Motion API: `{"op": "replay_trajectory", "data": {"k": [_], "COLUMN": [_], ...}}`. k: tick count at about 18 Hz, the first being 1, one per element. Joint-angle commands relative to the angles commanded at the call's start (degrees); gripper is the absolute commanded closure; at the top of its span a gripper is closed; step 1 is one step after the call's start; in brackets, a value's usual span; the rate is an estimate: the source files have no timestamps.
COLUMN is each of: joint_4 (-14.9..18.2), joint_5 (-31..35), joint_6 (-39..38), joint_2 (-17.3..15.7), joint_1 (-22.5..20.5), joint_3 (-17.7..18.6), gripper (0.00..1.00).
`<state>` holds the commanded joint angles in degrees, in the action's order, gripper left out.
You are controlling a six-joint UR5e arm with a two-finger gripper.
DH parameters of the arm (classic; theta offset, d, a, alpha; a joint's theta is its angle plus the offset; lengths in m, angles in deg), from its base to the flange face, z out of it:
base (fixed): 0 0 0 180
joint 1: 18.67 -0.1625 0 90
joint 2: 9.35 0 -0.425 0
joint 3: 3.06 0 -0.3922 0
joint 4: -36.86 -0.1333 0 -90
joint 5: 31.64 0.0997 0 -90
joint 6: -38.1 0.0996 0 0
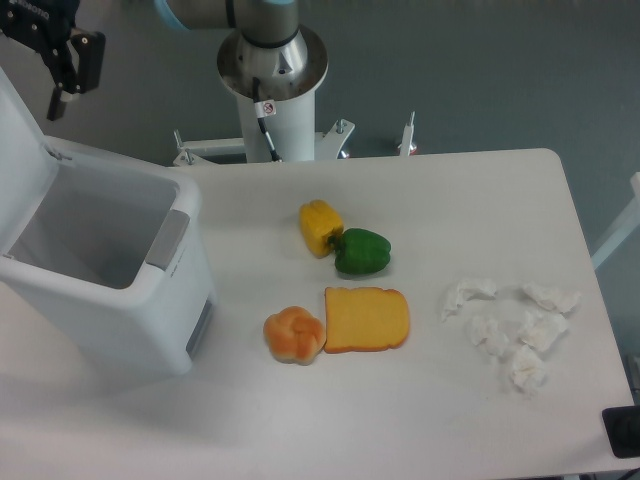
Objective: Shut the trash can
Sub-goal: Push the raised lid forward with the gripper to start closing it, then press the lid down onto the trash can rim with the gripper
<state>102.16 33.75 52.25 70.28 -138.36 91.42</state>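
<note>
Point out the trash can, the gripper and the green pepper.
trash can [150,325]: fixed camera, front wall.
gripper [72,72]: fixed camera, between its fingertips.
green pepper [361,251]: fixed camera, middle of its body.

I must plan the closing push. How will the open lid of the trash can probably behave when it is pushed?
The lid looks like a flat rigid panel hinged at the back, so it should probably swing down, not bend. The trash can is big and seems empty, likely light, so it may slide.

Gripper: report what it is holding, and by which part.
Nothing. The gripper hangs empty above the trash can's raised lid, touching neither.
</note>
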Motion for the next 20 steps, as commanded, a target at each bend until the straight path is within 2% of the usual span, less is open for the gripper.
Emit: {"op": "replay_trajectory", "data": {"k": [5,7,15,20], "joint_4": [-0.2,-2.0,-3.0,-3.3], "joint_5": [-0.3,-0.3,-0.1,0.1], "joint_6": [0.4,0.2,0.4,0.6], "joint_2": [-0.1,0.3,5.6,7.8], "joint_1": [-5.0,-6.3,-6.5,-6.5], "joint_3": [-0.7,-1.0,-1.6,-1.5], "gripper": [0.00,0.00,0.00,0.00]}}
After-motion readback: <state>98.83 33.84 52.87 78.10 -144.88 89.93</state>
